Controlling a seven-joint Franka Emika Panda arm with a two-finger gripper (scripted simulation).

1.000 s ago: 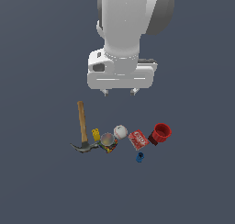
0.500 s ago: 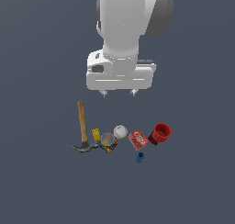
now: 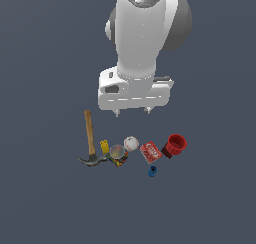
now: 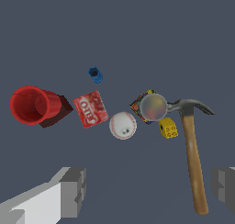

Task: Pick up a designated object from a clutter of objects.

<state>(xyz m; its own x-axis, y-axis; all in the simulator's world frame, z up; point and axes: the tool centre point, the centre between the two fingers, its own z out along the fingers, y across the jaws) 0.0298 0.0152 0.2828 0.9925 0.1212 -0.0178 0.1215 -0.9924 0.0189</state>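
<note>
Exterior view: gripper [image 3: 133,111] high above clutter, fingers spread wide, holding nothing. Blue piece [image 3: 152,171] on floor, apart from the row, nearest red box [image 3: 149,152]. Row from the exterior view's left: hammer [image 3: 90,140], yellow piece [image 3: 104,146], tin can [image 3: 117,154], white baseball [image 3: 131,143], red box, red cup [image 3: 175,144].

Wrist view: fingers [image 4: 73,191] wide apart at frame edges, empty. Blue piece [image 4: 95,74] alone, just beyond red box [image 4: 91,109]. Red cup [image 4: 33,104] upright. Baseball [image 4: 122,125] between box and can [image 4: 151,106].
</note>
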